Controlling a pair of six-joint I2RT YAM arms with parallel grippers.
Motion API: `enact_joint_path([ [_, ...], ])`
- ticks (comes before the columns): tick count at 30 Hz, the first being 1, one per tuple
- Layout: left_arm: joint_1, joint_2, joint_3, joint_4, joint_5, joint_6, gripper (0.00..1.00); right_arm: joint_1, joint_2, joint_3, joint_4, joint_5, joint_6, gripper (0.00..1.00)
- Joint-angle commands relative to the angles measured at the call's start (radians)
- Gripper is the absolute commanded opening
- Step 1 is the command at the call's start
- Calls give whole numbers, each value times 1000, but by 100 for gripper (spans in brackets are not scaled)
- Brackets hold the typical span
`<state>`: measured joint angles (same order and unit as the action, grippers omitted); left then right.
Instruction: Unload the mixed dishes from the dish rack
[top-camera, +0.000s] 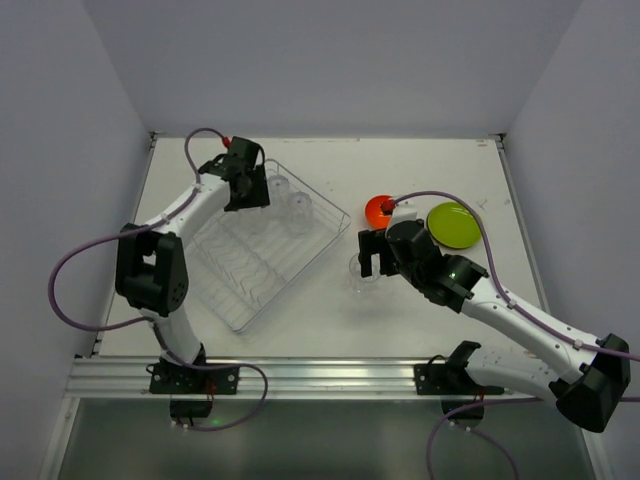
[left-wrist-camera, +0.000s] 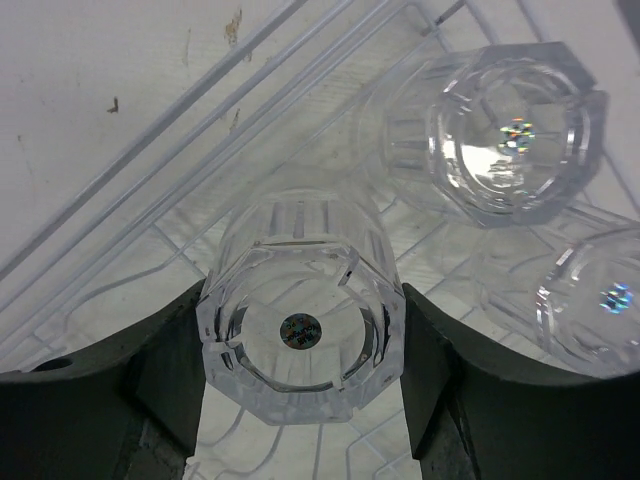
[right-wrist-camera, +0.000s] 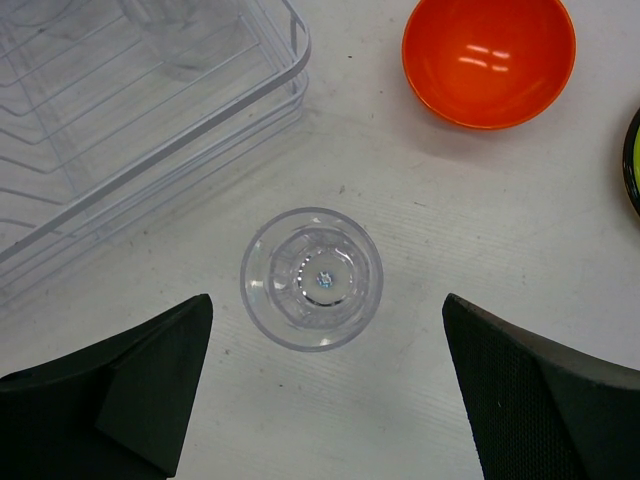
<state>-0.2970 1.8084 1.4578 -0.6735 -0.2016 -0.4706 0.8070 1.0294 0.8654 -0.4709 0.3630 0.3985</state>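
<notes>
Left gripper is clamping a small clear faceted tumbler inside the large see-through ridged dish rack, at the rack's 12 o'clock corner.
Its dark fingers are pressing on the tumbler's flat sides; two more clear tumblers are standing at its 2 o'clock. It is probably light, rigid, slick and breakable, so a mid-wall grip looks safest. Right gripper is hanging wide open over a fourth tumbler, which is standing on the white table at the rack's 3 o'clock. The glossy orange-red bowl is sitting at that tumbler's 1 o'clock, with the round lime-green plate at the bowl's 3 o'clock.
</notes>
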Motion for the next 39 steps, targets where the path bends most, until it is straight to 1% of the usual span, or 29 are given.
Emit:
enact_joint_path([
  [1, -11, -162, 13, 28, 11, -10, 0, 6, -11, 17, 34, -10, -15, 99],
  [5, -33, -276, 7, 28, 31, -13, 0, 6, -28, 6, 48, -12, -16, 99],
  [6, -37, -326, 3, 34, 42, -13, 0, 6, -40, 1, 55, -15, -16, 99],
  [8, -42, -381, -25, 49, 111, -14, 0, 6, -57, -9, 67, -22, -18, 99],
  [10, -47, -478, -80, 95, 172, -22, 0, 6, -92, -29, 96, -56, -30, 99],
  [11, -47, -518, -105, 118, 242, -26, 0, 4, -107, -38, 110, -71, -35, 99],
  [12, -47, -597, -129, 164, 272, -34, 0, 6, -123, -60, 144, -90, -41, 99],
  [13, -47, -636, -157, 189, 296, -58, 0, 6, -161, -71, 161, -143, -43, 99],
  [14, -47, -682, -227, 221, 347, -75, 0, 6, -184, -86, 182, -188, -47, 99],
  [15, -47, -777, -266, 288, 361, -97, 0, 6, -208, -120, 239, -226, -59, 99],
  [16, -48, -820, -307, 319, 385, -149, 0, 6, -253, -138, 265, -283, -62, 99],
  [17, -48, -866, -389, 357, 410, -173, 0, 6, -270, -153, 290, -303, -72, 99],
  [18, -48, -942, -427, 426, 441, -192, 0, 4, -282, -167, 313, -314, -79, 99],
  [19, -48, -975, -460, 455, 467, -239, 0, 4, -288, -166, 319, -335, -82, 99],
  [20, -50, -1006, -497, 495, 543, -267, 0, 4, -301, -161, 324, -430, -89, 99],
  [21, -50, -1056, -577, 590, 589, -298, 0, 4, -307, -152, 348, -494, -93, 99],
  [22, -51, -1076, -615, 638, 631, -366, 0, 4, -316, -151, 371, -565, -89, 99],
  [23, -53, -1093, -652, 713, 722, -408, 0, 4, -336, -154, 402, -702, -79, 99],
  [24, -56, -1119, -725, 829, 764, -448, 0, 4, -344, -158, 461, -764, -55, 99],
  [25, -59, -1133, -755, 880, 792, -520, 0, 4, -350, -160, 501, -818, -41, 98],
  [26, -65, -1146, -783, 925, 830, -551, 0, 4, -354, -160, 530, -860, -26, 98],
  [27, -68, -1168, -822, 995, 841, -577, 0, 4, -357, -157, 581, -909, 9, 98],
  [30, -80, -1208, -861, 1084, 864, -655, 0, 4, -350, -152, 668, -946, 63, 97],
  [31, -85, -1215, -887, 1109, 869, -692, 0, 4, -347, -155, 695, -961, 72, 96],
  [33, -97, -1227, -905, 1131, 866, -701, 0, 4, -338, -160, 774, -995, 103, 96],
  [35, -111, -1247, -954, 1150, 849, -726, 0, 3, -315, -155, 802, -1015, 114, 95],
  [36, -117, -1256, -982, 1220, 843, -747, 0, 4, -304, -148, 814, -1013, 125, 94],
  [38, -139, -1267, -1043, 1299, 828, -804, 0, 3, -273, -140, 830, -1018, 132, 93],
  [39, -146, -1267, -1050, 1299, 821, -807, 0, 4, -263, -134, 860, -1029, 137, 90],
])
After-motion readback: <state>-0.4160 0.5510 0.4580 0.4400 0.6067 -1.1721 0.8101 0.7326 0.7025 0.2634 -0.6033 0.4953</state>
